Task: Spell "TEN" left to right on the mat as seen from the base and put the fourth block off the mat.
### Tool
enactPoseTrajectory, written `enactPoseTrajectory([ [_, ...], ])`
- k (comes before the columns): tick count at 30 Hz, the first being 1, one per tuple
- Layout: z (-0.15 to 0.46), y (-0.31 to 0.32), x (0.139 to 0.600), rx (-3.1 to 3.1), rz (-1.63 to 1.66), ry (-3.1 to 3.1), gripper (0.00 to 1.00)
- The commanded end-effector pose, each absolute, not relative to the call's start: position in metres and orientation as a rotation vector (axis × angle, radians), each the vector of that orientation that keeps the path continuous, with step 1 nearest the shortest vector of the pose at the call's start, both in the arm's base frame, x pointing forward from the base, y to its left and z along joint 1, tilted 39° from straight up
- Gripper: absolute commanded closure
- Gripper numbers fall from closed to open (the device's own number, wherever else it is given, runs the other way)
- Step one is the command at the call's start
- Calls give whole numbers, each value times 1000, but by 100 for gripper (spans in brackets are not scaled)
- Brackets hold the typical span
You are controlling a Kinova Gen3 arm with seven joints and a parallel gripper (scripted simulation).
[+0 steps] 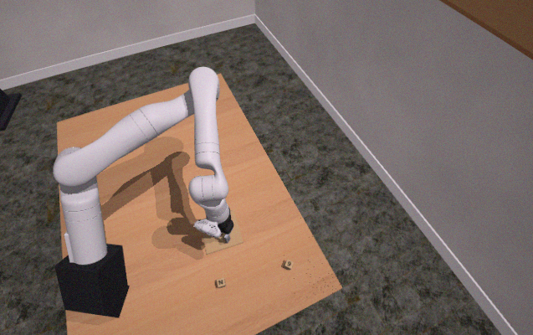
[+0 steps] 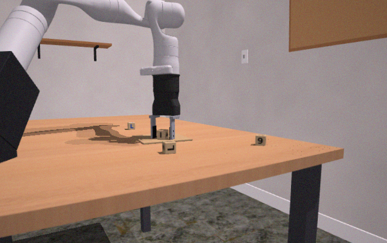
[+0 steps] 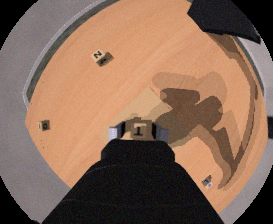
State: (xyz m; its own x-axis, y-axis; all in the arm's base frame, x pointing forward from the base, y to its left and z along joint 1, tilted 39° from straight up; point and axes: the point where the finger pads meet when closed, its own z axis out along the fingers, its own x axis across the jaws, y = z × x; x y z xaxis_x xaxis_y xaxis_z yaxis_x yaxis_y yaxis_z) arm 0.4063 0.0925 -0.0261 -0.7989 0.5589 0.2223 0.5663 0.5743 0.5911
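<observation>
A wooden block (image 2: 162, 133) sits on the mat (image 2: 182, 140), and the gripper (image 2: 163, 133) stands straight down over it with its fingers (image 2: 153, 129) spread as wide as they go — one on each side of the block, gripping nothing. The letter on this block's top face is too small to read, perhaps a T. Just off the mat's near edge lies the N block (image 1: 220, 283), its side face showing an L-like mark. Well to the right — near the table's (image 2: 99, 182) corner — rests a block marked 9 (image 2: 260, 140). Far behind, to the left, a pale block with a blue letter (image 2: 131, 126) lies beside the arm's shadow.
</observation>
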Motion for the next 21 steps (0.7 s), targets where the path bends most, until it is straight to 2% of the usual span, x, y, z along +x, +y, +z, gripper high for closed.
enactPoseTrajectory([
  [1,-26,92,407,-994,-1050,-2778,21],
  [17,-26,92,407,-994,-1050,-2778,21],
  [18,-26,92,407,-994,-1050,-2778,51],
  [21,-26,92,407,-994,-1050,-2778,51],
])
